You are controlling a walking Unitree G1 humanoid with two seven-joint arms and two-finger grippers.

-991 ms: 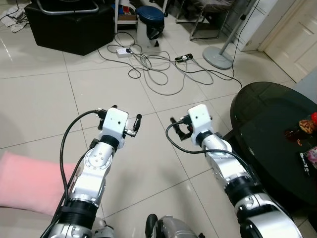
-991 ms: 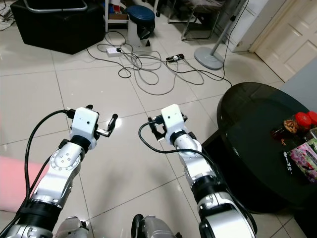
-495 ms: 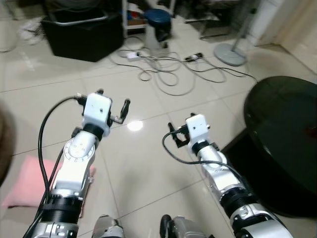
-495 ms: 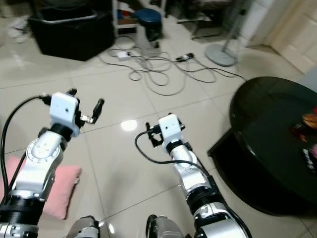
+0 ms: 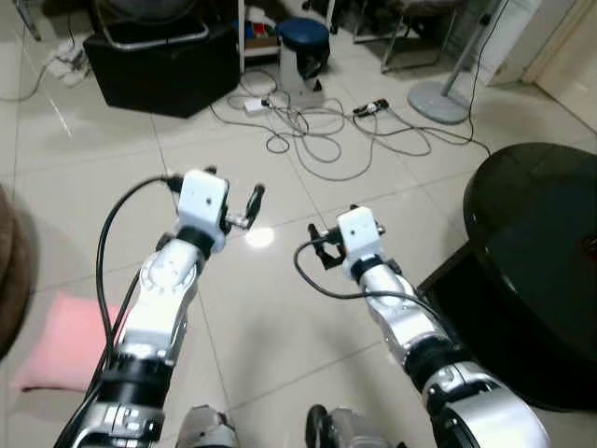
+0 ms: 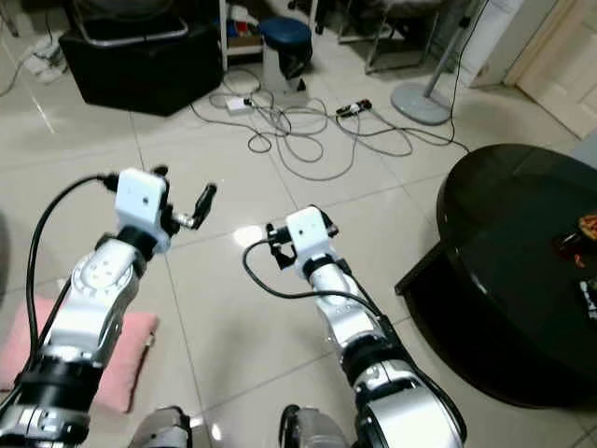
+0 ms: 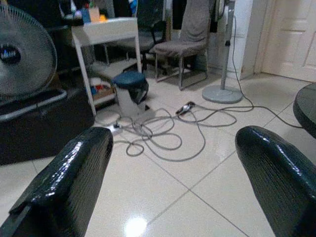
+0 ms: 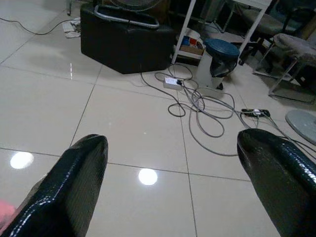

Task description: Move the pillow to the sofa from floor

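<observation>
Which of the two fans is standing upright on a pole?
The white pedestal fan near the door: round base on the floor, upright pole. The other fan sits on the black box, its cage visible.

Glossy tiled floor; soft pink cloth pillow; shiny black fingers; glossy black table.

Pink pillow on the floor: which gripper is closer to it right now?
Left. The left gripper is held out above and ahead of the pink pillow; the right gripper is farther off, toward the robot's right.
</observation>
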